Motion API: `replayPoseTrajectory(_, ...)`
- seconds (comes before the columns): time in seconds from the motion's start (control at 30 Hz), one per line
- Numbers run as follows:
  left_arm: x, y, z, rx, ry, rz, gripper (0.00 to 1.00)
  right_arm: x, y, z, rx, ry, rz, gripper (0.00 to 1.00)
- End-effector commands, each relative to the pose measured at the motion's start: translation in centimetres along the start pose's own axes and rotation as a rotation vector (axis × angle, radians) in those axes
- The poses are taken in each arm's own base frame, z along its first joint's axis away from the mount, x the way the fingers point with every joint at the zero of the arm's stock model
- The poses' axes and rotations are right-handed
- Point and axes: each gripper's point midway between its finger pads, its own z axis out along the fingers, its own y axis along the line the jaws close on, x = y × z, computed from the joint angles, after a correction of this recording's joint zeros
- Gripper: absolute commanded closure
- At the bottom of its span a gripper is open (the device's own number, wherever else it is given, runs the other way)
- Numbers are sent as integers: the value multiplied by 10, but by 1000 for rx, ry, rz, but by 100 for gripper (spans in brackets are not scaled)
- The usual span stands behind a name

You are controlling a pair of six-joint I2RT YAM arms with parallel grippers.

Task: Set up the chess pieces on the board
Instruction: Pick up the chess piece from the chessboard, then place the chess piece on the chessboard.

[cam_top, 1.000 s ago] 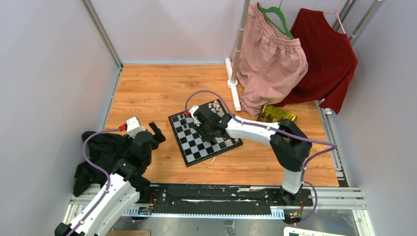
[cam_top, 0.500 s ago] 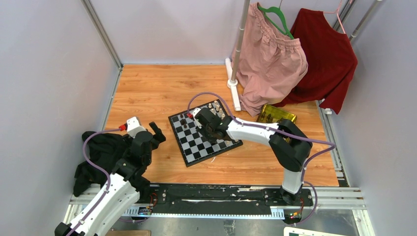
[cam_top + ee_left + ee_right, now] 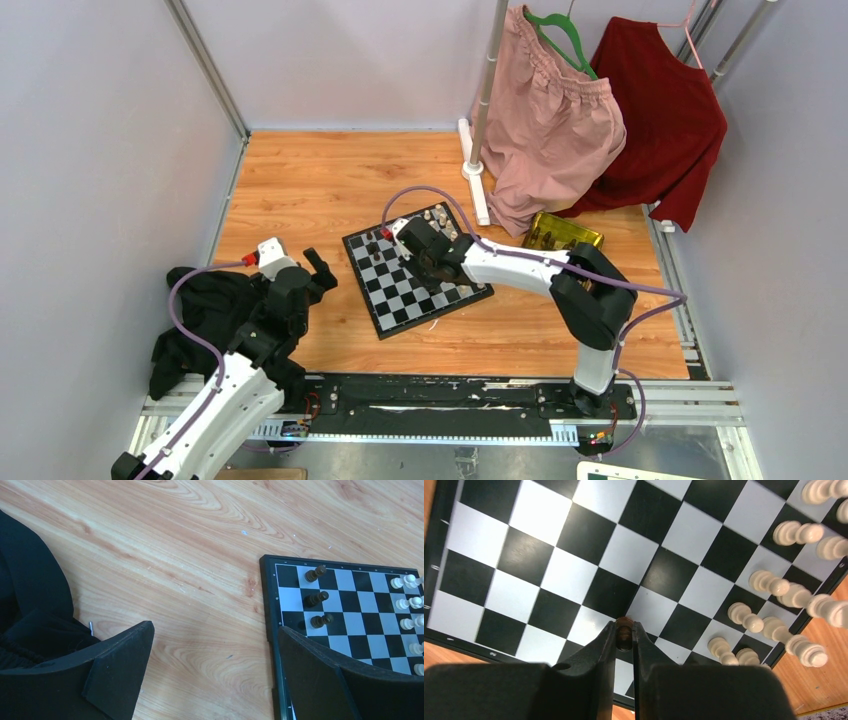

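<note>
The board (image 3: 395, 300) lies on the wooden floor in the middle of the top view. Three dark chess pieces (image 3: 316, 598) stand in a column at its left edge in the left wrist view. Cream-white pieces (image 3: 769, 583) line its far side. My right gripper (image 3: 625, 626) hovers over the board (image 3: 529, 560) and is shut on a dark brown chess piece (image 3: 624, 630), held between the fingertips. In the top view that gripper (image 3: 432, 270) is above the board's middle. My left gripper (image 3: 215, 645) is open and empty over bare wood left of the board (image 3: 272, 610).
A black cloth (image 3: 205, 310) lies at the left beside the left arm. A gold tray (image 3: 563, 233) sits right of the board. A pink garment (image 3: 545, 110) and a red one (image 3: 660, 110) hang from a rail behind, its white stand (image 3: 475, 170) near the board's far corner.
My right gripper has shifted slightly toward the near side of the board with the piece in it. The left arm has not moved.
</note>
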Motion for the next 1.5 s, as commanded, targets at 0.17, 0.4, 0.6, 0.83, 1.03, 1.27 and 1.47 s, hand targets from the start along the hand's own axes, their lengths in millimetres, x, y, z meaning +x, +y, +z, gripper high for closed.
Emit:
replayPoseTrajectory(0.17, -4, 0, -2, 5, -25, -31, 0, -60, 14, -7, -57, -69, -30, 100)
replayPoseTrajectory(0.4, -4, -1, -3, 16, -29, -43, 0, -83, 32, 15, -90, -56, -59, 100)
replayPoseTrajectory(0.6, -5, -2, -3, 23, -32, -46, 0, -92, 49, 29, -106, -43, -89, 100)
replayPoseTrajectory(0.83, -3, -1, -2, 22, -32, -46, 0, -94, 57, 40, -112, -32, -102, 100)
replayPoseTrajectory(1.03, 0, 0, -2, 23, -33, -47, 0, -93, 58, 45, -112, -27, -103, 100)
replayPoseTrajectory(1.27, 1, -1, -1, 22, -30, -39, 0, -94, 57, 51, -103, -26, -104, 100)
replayPoseTrajectory(1.47, 3, 0, 1, 19, -25, -31, 0, -95, 52, 54, -84, -27, -137, 100)
